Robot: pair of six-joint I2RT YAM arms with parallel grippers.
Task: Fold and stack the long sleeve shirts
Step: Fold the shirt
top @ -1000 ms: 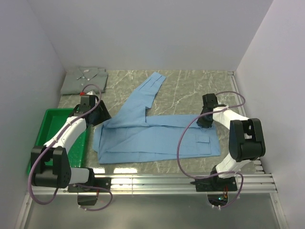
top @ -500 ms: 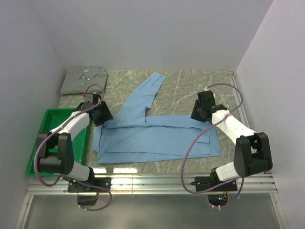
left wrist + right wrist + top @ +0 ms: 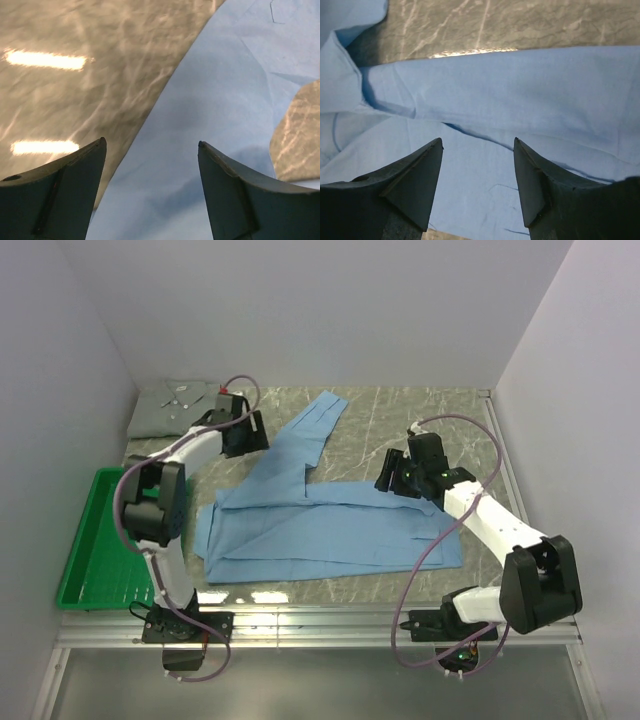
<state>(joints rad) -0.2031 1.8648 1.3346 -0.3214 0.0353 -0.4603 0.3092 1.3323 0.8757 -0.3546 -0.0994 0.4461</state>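
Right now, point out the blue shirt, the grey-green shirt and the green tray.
blue shirt (image 3: pixel 330 535), top view, body panel.
grey-green shirt (image 3: pixel 168 412), top view, below collar.
green tray (image 3: pixel 95 550), top view, bare floor.

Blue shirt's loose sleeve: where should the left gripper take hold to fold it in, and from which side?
Probably the left edge of the sleeve, coming from the left, where the left gripper hangs open. The sleeve lies flat, stretched away from the body of the shirt, with bare table beside that edge, so one finger could slide under.

Grey-veined marble table (image 3: pixel 400 420), light blue shirt (image 3: pixel 330 530), pale grey-green shirt (image 3: pixel 172 406), bright green tray (image 3: pixel 88 540).
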